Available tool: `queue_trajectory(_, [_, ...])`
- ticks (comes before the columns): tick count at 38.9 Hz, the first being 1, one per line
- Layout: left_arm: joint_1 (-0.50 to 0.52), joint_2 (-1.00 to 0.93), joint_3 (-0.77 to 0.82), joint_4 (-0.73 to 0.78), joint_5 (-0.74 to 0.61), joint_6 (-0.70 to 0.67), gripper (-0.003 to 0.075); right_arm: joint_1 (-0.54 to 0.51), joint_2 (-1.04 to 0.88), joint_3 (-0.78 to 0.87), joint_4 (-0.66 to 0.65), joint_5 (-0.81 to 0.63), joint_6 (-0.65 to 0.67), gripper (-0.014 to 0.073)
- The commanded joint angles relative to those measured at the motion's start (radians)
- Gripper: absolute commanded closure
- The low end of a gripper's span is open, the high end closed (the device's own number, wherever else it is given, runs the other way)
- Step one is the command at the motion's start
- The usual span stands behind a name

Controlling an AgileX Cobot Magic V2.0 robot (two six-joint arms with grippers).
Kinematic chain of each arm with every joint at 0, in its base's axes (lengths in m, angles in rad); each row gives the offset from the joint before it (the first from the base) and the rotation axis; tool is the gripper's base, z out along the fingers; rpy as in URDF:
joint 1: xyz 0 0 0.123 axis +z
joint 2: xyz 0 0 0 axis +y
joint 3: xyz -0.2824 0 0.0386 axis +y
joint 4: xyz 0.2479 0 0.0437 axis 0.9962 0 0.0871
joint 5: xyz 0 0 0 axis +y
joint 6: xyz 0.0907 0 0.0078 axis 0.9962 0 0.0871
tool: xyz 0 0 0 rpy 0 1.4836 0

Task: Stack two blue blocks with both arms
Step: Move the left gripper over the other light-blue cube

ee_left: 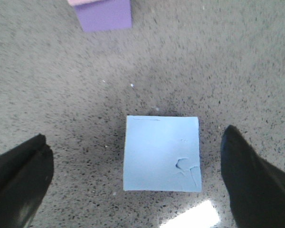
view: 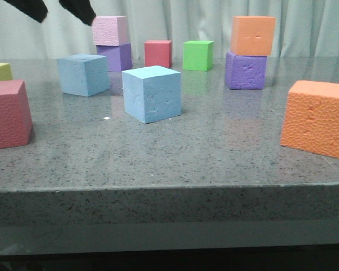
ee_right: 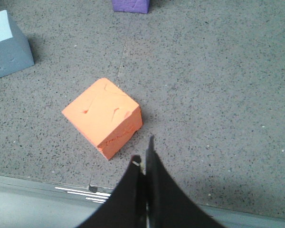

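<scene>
On the grey speckled table [view: 226, 152], two sky-blue blocks rest apart: the nearer block [view: 152, 93] turned corner-forward, the farther block [view: 83, 74] behind-left, pebbled, dented. Left tool [ee_left: 133, 185] hangs released, straddling one above; right tool [ee_right: 143, 180] is clenched, empty.

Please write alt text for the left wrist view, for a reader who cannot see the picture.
A light blue foam block sits on a grey speckled table, centred between the two open black fingers of the left gripper, which do not touch it. Farther off, a purple block carries a pink block at the picture's edge.
</scene>
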Motion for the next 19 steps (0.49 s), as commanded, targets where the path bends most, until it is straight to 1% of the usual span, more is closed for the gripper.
queue_trajectory(1, [-0.009, -0.01, -0.066, -0.049, -0.003, 0.012, 0.0028, -0.007, -0.002, -0.026, 0.009, -0.054, -0.011, 0.0652])
queue_trajectory(10, [-0.048, 0.038, -0.07, -0.039, -0.007, 0.039, 0.0028, -0.007, 0.003, -0.026, 0.009, -0.055, -0.011, 0.0652])
queue_trajectory(19, [-0.055, 0.072, -0.072, -0.037, -0.011, 0.039, 0.0028, -0.007, 0.003, -0.026, 0.009, -0.055, -0.011, 0.0652])
